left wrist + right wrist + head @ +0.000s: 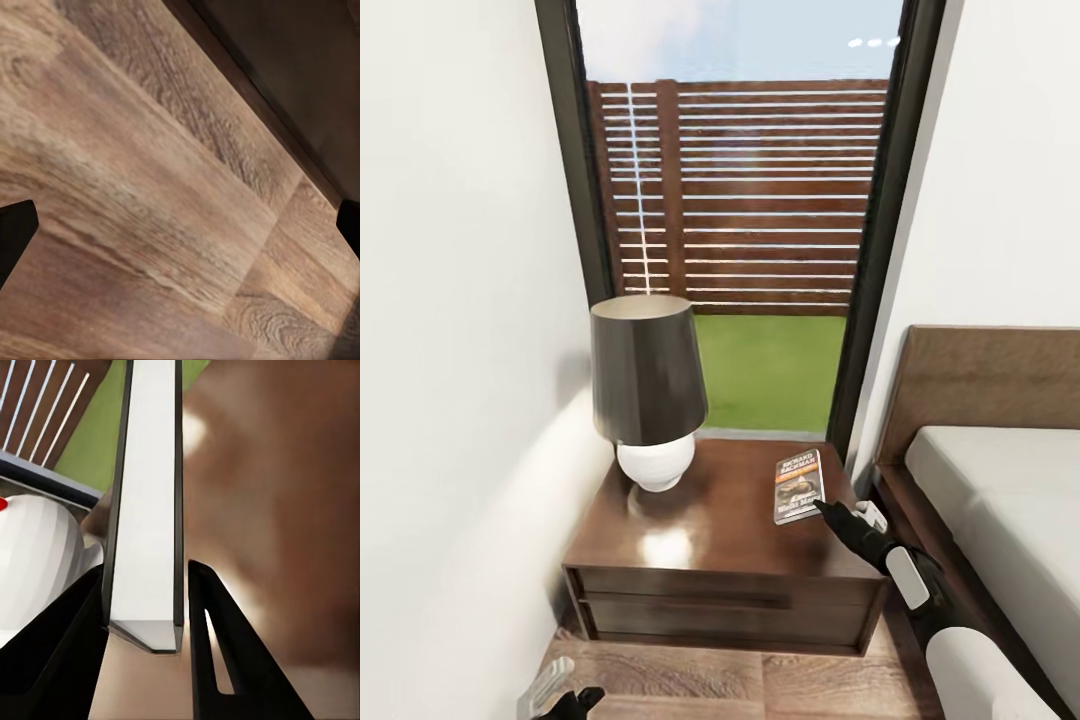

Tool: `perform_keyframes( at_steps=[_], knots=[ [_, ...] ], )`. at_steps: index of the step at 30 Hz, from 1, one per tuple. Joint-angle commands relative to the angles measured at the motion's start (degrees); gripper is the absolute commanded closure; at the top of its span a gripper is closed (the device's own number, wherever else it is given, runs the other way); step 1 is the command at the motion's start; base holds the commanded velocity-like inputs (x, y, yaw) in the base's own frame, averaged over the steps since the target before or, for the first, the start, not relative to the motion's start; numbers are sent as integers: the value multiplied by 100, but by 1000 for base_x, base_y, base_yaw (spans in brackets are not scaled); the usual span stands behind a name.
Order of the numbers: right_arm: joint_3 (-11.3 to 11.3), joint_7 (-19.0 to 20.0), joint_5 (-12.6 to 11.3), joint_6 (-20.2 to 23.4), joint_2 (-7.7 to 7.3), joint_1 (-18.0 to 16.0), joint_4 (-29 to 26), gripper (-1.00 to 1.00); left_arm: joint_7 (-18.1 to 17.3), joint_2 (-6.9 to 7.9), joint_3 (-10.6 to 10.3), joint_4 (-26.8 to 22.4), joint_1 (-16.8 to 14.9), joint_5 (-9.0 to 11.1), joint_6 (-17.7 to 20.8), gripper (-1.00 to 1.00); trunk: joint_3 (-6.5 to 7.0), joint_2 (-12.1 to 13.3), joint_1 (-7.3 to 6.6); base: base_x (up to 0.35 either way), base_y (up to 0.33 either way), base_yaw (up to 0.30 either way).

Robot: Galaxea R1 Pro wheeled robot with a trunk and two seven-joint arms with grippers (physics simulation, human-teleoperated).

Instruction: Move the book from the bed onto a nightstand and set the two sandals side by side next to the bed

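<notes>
The book (799, 487), dark-covered with an orange band, hangs just over the right part of the nightstand (700, 520) top. My right gripper (823, 508) is shut on its near corner. In the right wrist view the book's white page edge (146, 510) runs between my two black fingers (71, 637), with the right gripper (146, 571) closed around it and the glossy nightstand (285, 510) top beside it. My left gripper (565, 700) hangs low over the wood floor (150, 187), open and empty. The bed (1010, 500) lies at the right. The sandals are out of view.
A lamp (648, 385) with a dark shade and white base stands on the nightstand's left half. A tall window (740, 200) is behind it and a white wall runs close on the left. The brown headboard (990, 380) rises to the right of the nightstand.
</notes>
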Motion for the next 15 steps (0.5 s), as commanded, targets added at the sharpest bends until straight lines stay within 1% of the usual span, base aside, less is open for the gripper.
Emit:
perform_keyframes(
  at_steps=[1,4,15],
  knots=[
    [-23,12,-41,51,3,-4,-3,100,43,-1,5,-7,3,60,28,-100,-6,-2,0,109,0,0],
    [-16,12,-41,50,3,-4,-3,100,26,20,39,0,16,106,56,-100,-6,-2,0,56,0,0],
    [232,2,-41,66,3,-4,-2,100,72,1,64,1,29,142,73,-100,-249,-17,29,13,0,0]
  ],
)
